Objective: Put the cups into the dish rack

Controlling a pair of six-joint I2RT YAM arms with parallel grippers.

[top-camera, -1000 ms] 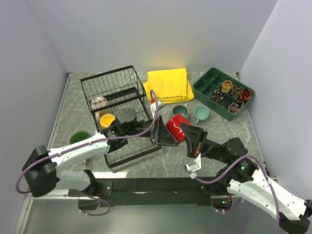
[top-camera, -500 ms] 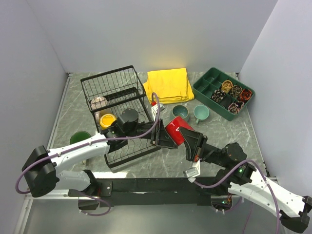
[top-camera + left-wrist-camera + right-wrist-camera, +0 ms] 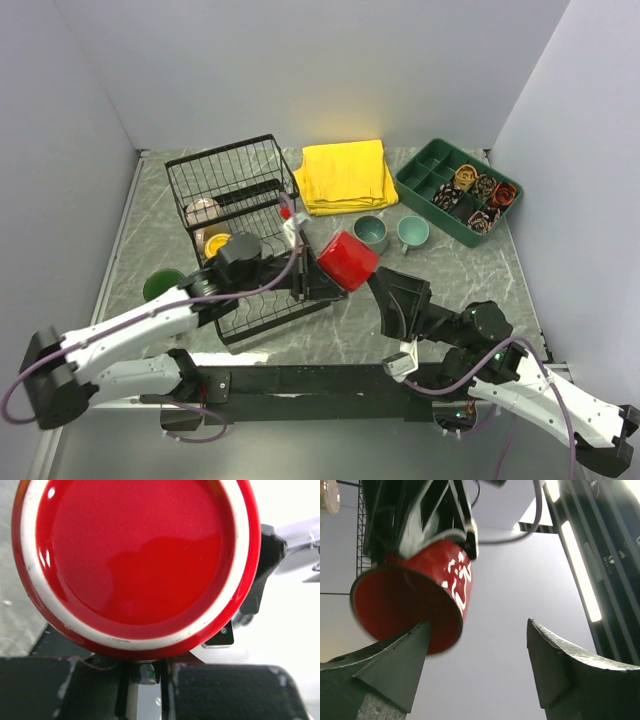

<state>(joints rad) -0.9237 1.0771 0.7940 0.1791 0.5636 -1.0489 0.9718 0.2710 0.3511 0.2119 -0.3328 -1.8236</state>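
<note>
The left pincer point(image 3: 322, 272) clamps the red cup point(image 3: 347, 260), held up off the desk point(image 3: 450, 270) just right of the rack point(image 3: 235, 190), mouth tipped toward the right pincer point(image 3: 477, 625), which gapes wide and empty just beside it. Two teal cups point(image 3: 371, 232) sit behind on the desk

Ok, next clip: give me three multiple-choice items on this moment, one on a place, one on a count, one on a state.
1. Where is the dark green cup?
A. on the table, left of the rack
B. in the rack
C. on the cloth

2. How many teal cups are on the table?
A. one
B. two
C. three

3. The right gripper is:
A. shut on a teal cup
B. shut on the red cup
C. open

Answers: A, it sits on the table outside the wires; B, two stand side by side; C, its jaws are apart with nothing between them.
</note>
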